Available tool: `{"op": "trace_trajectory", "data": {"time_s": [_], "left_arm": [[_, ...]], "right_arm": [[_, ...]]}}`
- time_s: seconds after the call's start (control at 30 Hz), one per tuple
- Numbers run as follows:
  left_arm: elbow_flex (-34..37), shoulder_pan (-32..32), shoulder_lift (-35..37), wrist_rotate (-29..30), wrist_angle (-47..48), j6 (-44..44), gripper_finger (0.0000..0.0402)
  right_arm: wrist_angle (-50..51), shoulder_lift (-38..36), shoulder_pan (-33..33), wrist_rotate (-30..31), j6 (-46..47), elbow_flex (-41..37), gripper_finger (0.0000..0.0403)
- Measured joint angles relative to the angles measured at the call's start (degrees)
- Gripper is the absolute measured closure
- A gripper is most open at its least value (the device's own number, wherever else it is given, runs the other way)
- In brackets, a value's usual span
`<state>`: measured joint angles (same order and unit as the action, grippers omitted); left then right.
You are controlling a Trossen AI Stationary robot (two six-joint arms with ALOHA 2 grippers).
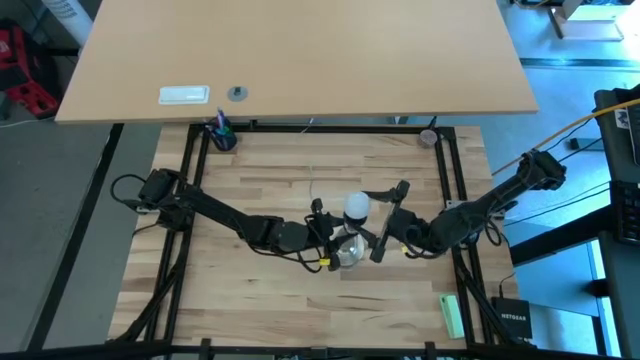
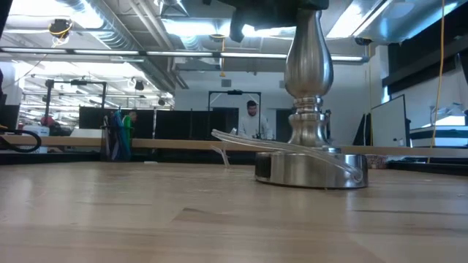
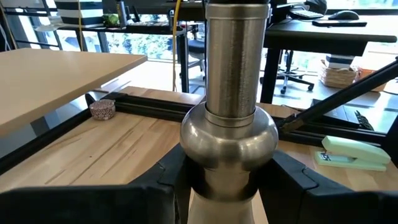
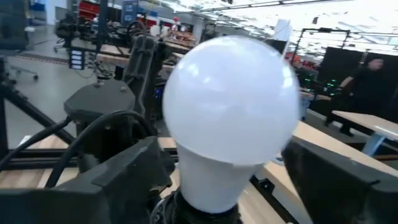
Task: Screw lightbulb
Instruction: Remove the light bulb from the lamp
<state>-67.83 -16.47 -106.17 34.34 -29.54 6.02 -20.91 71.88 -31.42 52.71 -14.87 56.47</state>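
Note:
The silver stand (image 2: 311,168) stands upright on its round base near the table's middle. The white lightbulb (image 1: 357,207) sits upright on top of it, its narrow end down in the dark socket (image 4: 193,214). My left gripper (image 1: 325,240) reaches in from the table's left and is shut on the stand's stem (image 3: 231,81). My right gripper (image 1: 372,222) comes from the table's right and is open. Its two fingers stand on either side of the bulb's neck (image 4: 211,180), and I see no touch. My left gripper pinches the stand's stem at the narrow part just under its round bulge (image 3: 227,183) between its two fingers (image 3: 155,186). The fingers come in level from the table's left and lie across the stem. The stand is upright with its base (image 2: 314,172) on the table.
A green stapler (image 1: 452,315) lies near the right front corner. A small bowl (image 1: 428,137) and a pen cup (image 1: 220,135) sit at the far edge by the black frame. A clear cord (image 2: 241,139) runs from the stand's base. A person (image 2: 252,120) stands far behind the table.

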Motion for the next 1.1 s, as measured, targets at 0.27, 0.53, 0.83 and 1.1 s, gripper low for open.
{"op": "trace_trajectory", "data": {"time_s": [0.27, 0.53, 0.83, 1.1], "left_arm": [[0.0, -0.1, 0.0, 0.0, 0.3, 0.2, 0.0276], [0.0, -1.2, 0.5, -4.0, 0.4, -2.4, 0.0276], [0.0, -1.7, 2.0, -25.6, 0.3, -4.8, 0.0276], [0.0, -0.9, 1.9, -41.6, 0.3, -2.5, 0.0276]], "right_arm": [[1.7, -0.3, 1.1, -4.6, 2.0, 0.0, 0.0207], [6.7, -2.9, 1.1, -13.1, 6.1, -0.1, 0.0243], [11.5, -7.9, 4.1, -48.2, 11.4, -0.2, 0.0246], [10.1, -5.5, 10.2, -75.0, 9.8, -0.1, 0.0249]]}}
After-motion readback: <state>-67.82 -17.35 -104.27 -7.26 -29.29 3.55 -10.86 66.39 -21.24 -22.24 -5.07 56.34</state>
